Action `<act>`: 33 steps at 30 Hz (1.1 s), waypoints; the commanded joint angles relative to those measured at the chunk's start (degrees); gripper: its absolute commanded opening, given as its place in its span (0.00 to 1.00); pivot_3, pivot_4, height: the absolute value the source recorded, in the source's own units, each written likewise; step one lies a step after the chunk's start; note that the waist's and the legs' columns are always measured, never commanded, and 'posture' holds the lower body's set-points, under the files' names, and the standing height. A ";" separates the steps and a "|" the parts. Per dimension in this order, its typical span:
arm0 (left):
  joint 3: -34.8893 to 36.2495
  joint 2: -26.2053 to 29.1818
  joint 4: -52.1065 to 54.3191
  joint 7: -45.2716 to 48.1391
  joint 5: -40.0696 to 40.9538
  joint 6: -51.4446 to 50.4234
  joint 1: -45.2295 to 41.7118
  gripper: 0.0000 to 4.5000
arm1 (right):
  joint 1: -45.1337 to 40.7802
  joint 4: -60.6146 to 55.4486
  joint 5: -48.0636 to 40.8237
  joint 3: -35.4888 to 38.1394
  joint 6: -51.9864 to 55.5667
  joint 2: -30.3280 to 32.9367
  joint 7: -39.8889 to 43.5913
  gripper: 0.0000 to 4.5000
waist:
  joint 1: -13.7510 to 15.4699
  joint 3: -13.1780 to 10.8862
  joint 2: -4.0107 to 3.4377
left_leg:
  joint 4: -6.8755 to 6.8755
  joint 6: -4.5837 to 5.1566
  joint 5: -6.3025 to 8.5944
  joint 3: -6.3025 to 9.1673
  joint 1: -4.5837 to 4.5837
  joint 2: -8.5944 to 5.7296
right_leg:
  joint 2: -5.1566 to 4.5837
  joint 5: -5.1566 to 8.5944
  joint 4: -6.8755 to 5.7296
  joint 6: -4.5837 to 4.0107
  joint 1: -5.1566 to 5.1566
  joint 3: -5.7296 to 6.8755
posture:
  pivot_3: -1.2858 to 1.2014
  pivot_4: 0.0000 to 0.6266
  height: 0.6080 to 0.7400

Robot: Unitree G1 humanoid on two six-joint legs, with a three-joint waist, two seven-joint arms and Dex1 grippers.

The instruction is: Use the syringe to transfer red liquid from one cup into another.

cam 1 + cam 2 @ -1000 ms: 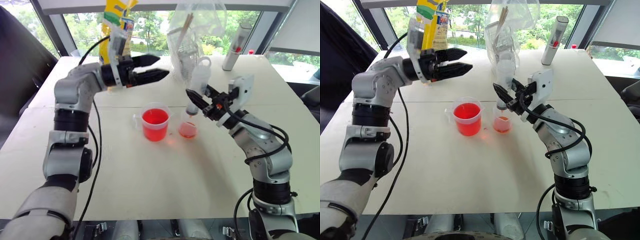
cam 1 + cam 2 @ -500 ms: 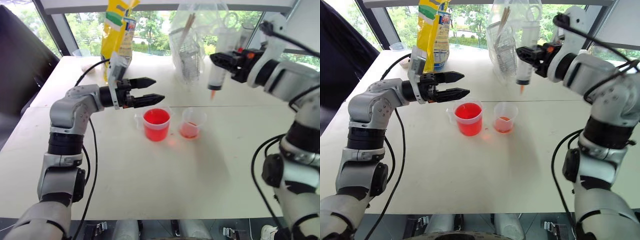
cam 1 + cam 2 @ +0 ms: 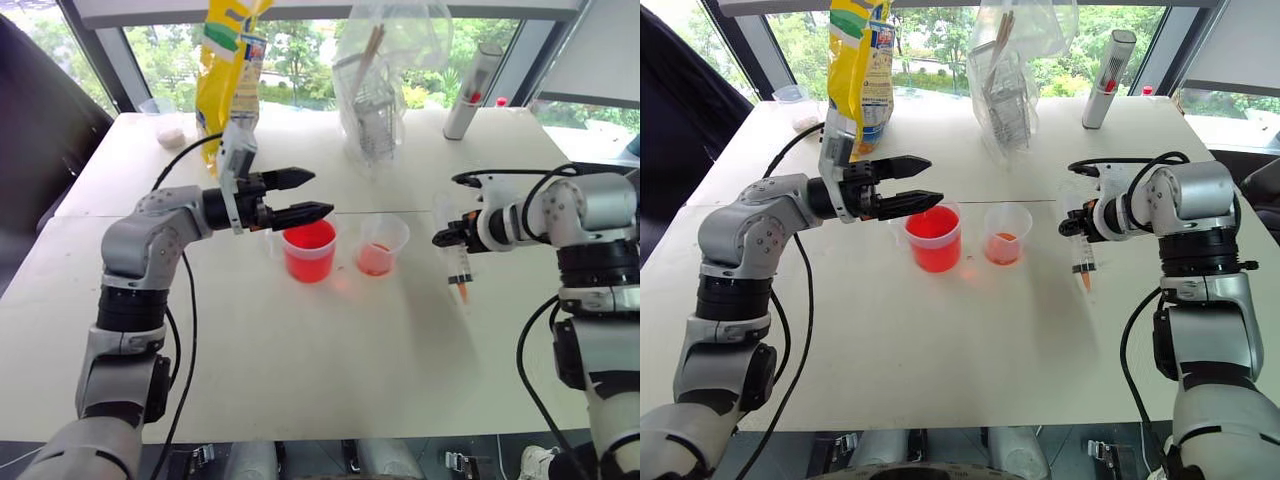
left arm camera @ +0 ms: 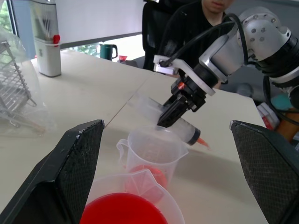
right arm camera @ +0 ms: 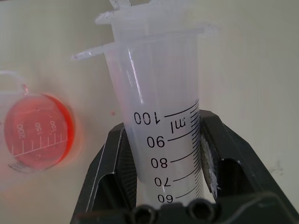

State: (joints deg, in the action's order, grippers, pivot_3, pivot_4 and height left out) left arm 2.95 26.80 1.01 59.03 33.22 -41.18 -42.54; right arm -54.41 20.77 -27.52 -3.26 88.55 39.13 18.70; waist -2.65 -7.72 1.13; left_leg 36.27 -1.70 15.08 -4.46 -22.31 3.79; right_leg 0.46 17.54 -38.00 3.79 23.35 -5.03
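Black fingers spread left, clamped right.
We see the left gripper (image 3: 308, 195) level over the wide red cup (image 3: 309, 250) (holding nothing); the right gripper (image 3: 1077, 226) pinches the syringe (image 3: 1081, 255) tilted well over, tip toward the front of the table, beside the smaller cup (image 3: 1005, 234).

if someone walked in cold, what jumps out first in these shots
The wide cup of bright red liquid at the middle of the white table, with the smaller, paler cup just to its right. The open left gripper hovers by the red cup's rim. Off to the right, the right gripper is shut on the syringe, orange tip pointing toward the front of the table.
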 commanded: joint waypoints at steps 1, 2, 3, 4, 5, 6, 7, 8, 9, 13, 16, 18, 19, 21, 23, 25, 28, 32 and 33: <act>0.83 1.40 2.52 -0.51 1.12 -0.07 0.39 0.99 | -1.04 2.62 2.28 -0.38 -0.89 -0.52 0.84 0.32 | 0.04 0.00 0.00 | 0.00 0.00 0.00 -0.02 0.00 -0.02 | -0.02 0.00 0.00 0.00 0.00 0.00 | 0.52 0.24 0.99; 0.73 1.70 2.84 -0.47 1.23 -0.12 0.56 0.99 | -1.04 3.72 2.89 -0.65 -1.50 -0.83 0.99 0.32 | 0.07 0.01 0.01 | 0.00 0.00 0.00 -0.02 0.00 -0.02 | -0.02 0.00 0.00 0.00 0.00 0.03 | 0.52 0.24 0.99; 0.67 1.91 3.09 -0.47 1.36 -0.16 0.69 0.99 | -1.06 4.42 3.40 -0.82 -1.83 -1.05 1.24 0.32 | 0.07 0.01 0.02 | 0.00 0.00 0.00 -0.02 -0.01 -0.03 | -0.02 0.00 0.02 0.00 0.00 0.06 | 0.52 0.24 0.99; 0.64 2.04 3.25 -0.52 1.53 -0.22 0.76 0.99 | -0.99 4.84 3.83 -1.03 -2.24 -1.24 1.57 0.32 | 0.08 0.01 0.02 | -0.01 0.00 0.00 -0.01 -0.01 -0.02 | -0.02 0.00 0.03 0.00 -0.01 0.07 | 0.52 0.24 0.99; 0.65 2.11 3.27 -0.63 1.66 -0.31 0.71 0.99 | -0.89 5.45 4.27 -1.04 -2.65 -1.59 1.74 0.32 | 0.08 0.01 0.02 | -0.02 0.00 0.00 -0.02 -0.01 -0.02 | -0.02 0.00 0.04 0.00 -0.01 0.08 | 0.52 0.24 0.99; 0.65 2.19 3.27 -0.67 1.77 -0.40 0.63 0.99 | -0.65 6.06 4.81 -1.13 -3.37 -1.91 1.87 0.32 | 0.09 0.02 0.03 | -0.01 0.00 0.00 -0.01 -0.01 -0.02 | -0.02 0.00 0.05 0.00 -0.02 0.09 | 0.52 0.24 0.99; 0.62 2.29 3.27 -0.64 1.85 -0.50 0.56 0.99 | -0.45 6.59 5.31 -1.16 -4.02 -2.18 2.03 0.32 | 0.08 0.03 0.05 | -0.01 0.00 0.00 0.00 -0.01 -0.02 | -0.02 0.00 0.05 0.00 -0.02 0.10 | 0.52 0.24 0.99; 0.60 2.40 3.31 -0.62 1.96 -0.58 0.55 0.99 | -0.35 6.93 5.79 -1.13 -4.41 -2.39 2.25 0.32 | 0.08 0.03 0.05 | 0.00 0.00 0.00 0.01 0.00 -0.02 | -0.02 0.00 0.04 0.00 -0.04 0.11 | 0.52 0.24 0.99; 0.52 2.57 3.38 -0.50 2.07 -0.62 0.55 0.99 | -0.31 7.09 6.18 -1.03 -4.58 -2.50 2.41 0.32 | 0.08 0.03 0.05 | 0.00 0.00 0.00 0.01 0.00 -0.02 | -0.02 0.00 0.04 0.00 -0.05 0.13 | 0.52 0.24 0.99; 0.55 3.50 3.85 0.07 3.15 -1.66 0.28 1.00 | 0.40 5.46 6.82 0.28 -4.18 -2.08 2.83 0.84 | 0.08 0.03 0.05 | 0.00 0.00 0.00 0.01 0.03 -0.03 | -0.02 0.00 0.04 0.00 -0.09 0.14 | 0.52 0.24 0.99; 0.77 4.39 3.69 0.34 3.65 -2.12 -0.01 1.00 | 1.76 -0.84 6.21 3.07 -1.87 -1.15 2.61 0.99 | 0.16 0.03 0.04 | -0.01 0.00 0.00 0.03 0.02 -0.02 | -0.03 0.00 0.05 0.00 -0.09 0.16 | 0.52 0.24 0.99; 0.98 5.14 3.48 0.50 3.84 -2.41 -0.15 1.00 | 3.57 -8.39 5.18 5.19 0.63 0.07 2.70 0.99 | 0.20 0.01 0.01 | -0.02 0.00 0.00 0.07 -0.04 -0.03 | -0.04 0.00 0.06 0.01 -0.05 0.19 | 0.52 0.24 0.99; 1.08 5.66 3.51 0.70 3.99 -2.60 -0.12 1.00 | 4.67 -12.84 3.84 6.35 2.19 1.42 3.22 0.99 | 0.19 0.00 0.01 | -0.03 0.00 0.00 0.06 -0.04 -0.02 | -0.04 0.00 0.06 0.01 -0.03 0.18 | 0.52 0.24 0.99; 1.21 6.74 4.15 1.34 4.40 -2.92 0.29 1.00 | 7.11 -19.74 0.31 8.78 3.70 4.16 4.02 0.99 | 0.22 -0.01 -0.02 | -0.05 0.00 0.00 0.06 -0.08 -0.02 | -0.05 0.01 0.07 0.01 0.00 0.19 | 0.52 0.24 0.99; 1.18 7.99 5.11 1.97 4.93 -3.45 0.80 1.00 | 9.87 -26.22 -4.51 11.13 3.95 7.93 5.09 0.99 | 0.22 -0.01 -0.01 | -0.07 0.00 0.00 0.07 -0.08 -0.01 | -0.05 0.01 0.08 0.01 0.02 0.21 | 0.52 0.24 0.99; 1.30 9.65 6.06 2.58 5.43 -4.02 1.48 1.00 | 12.38 -34.13 -9.57 15.29 3.95 11.34 7.75 0.99 | 0.20 -0.01 -0.01 | -0.08 -0.01 0.00 0.08 -0.06 0.00 | -0.05 0.01 0.12 0.01 -0.01 0.22 | 0.52 0.24 0.99; 1.69 12.08 6.92 3.45 5.79 -4.49 2.56 1.00 | 14.80 -43.53 -16.13 22.28 3.95 14.58 11.98 0.99 | -0.14 -0.02 -0.01 | -0.12 0.00 0.01 0.07 -0.01 0.01 | -0.03 0.01 0.13 0.02 -0.03 0.21 | 0.52 0.24 0.99; 2.28 15.22 8.21 4.77 6.73 -5.37 4.09 1.00 | 21.64 -54.43 -23.06 32.14 1.00 19.43 20.72 0.99 | 0.07 -0.02 0.02 | -0.15 0.00 0.01 0.14 0.06 0.03 | 0.00 0.02 0.13 0.01 -0.10 0.25 | 0.52 0.24 0.99; 2.24 15.85 8.61 5.01 6.90 -5.42 4.53 1.00 | 24.05 -55.59 -24.10 34.32 0.24 20.12 22.33 0.99 | 0.12 -0.02 0.06 | -0.14 0.00 0.01 0.17 0.06 0.03 | 0.00 0.03 0.14 0.01 -0.14 0.30 | 0.52 0.24 0.99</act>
State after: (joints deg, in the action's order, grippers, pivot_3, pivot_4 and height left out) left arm 3.57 41.71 7.32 63.38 38.91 -46.49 -37.78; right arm -31.89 -32.03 -49.17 26.84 90.38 58.14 38.19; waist -2.54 -7.75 1.19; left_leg 36.14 -1.70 15.09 -4.27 -22.25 3.82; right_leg 0.45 17.56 -37.84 3.80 23.18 -4.70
